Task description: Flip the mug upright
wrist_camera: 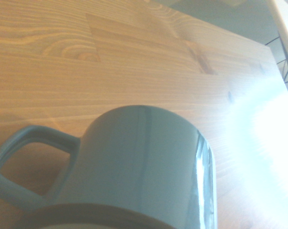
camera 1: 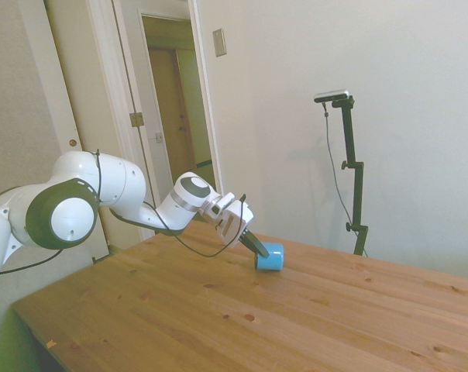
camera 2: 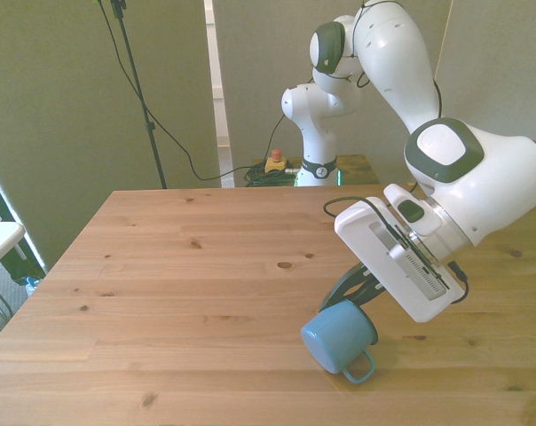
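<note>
Light-blue mug (camera 2: 338, 337) held tilted at the worktop (camera 2: 179, 293).

A plain glossy cylinder with a squared handle (camera 2: 363, 366) is seen, gripped at its rim by the end effector (camera 2: 355, 296), base tipped toward the front view's left, well back from the near edge.

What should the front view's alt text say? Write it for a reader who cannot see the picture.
A white robot arm's gripper grips a light-blue mug at its rim, holding it tilted on the wooden table, its base toward the camera and its handle low at the front view's right.
</note>
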